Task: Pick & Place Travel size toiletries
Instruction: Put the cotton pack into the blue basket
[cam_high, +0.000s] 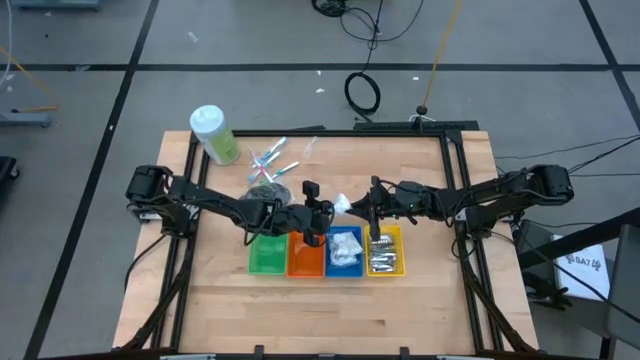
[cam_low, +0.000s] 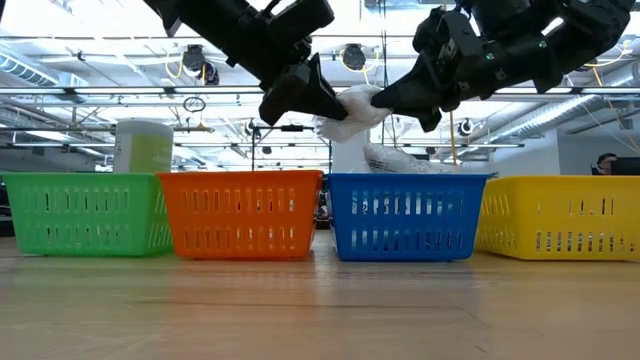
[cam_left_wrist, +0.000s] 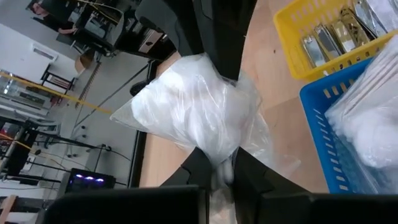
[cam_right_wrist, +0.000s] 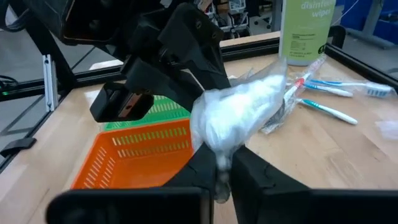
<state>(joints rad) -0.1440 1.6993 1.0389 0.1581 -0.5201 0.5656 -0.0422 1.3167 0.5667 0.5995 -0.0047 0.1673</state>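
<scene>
A white packet in clear wrap (cam_high: 342, 205) hangs in the air between my two grippers, above the far rims of the orange bin (cam_high: 306, 258) and the blue bin (cam_high: 345, 262). My left gripper (cam_high: 326, 208) comes from the table's left and is shut on it. My right gripper (cam_high: 358, 207) comes from the right and is shut on its other end. More white packets (cam_high: 345, 247) lie in the blue bin. Silver tubes (cam_high: 384, 258) lie in the yellow bin (cam_high: 399, 240). My left gripper pinches the packet's clear-wrap end (cam_left_wrist: 225, 163) between its two fingers, coming from the table's left and slanting a little downward. The packet is lifted clear of table and bins. My right gripper pinches the opposite end of the packet (cam_right_wrist: 219, 155) between its two fingers, coming nearly level from the table's right. The white bulk (cam_right_wrist: 242, 115) stands out beyond its fingertips toward the left gripper.
A green bin (cam_high: 267, 255) stands left of the orange one. Behind the bins lie thin sticks (cam_high: 272, 158) and a dark pouch (cam_high: 268, 190). A large pale-green bottle (cam_high: 213, 135) stands at the far left. The near half of the table is bare wood.
</scene>
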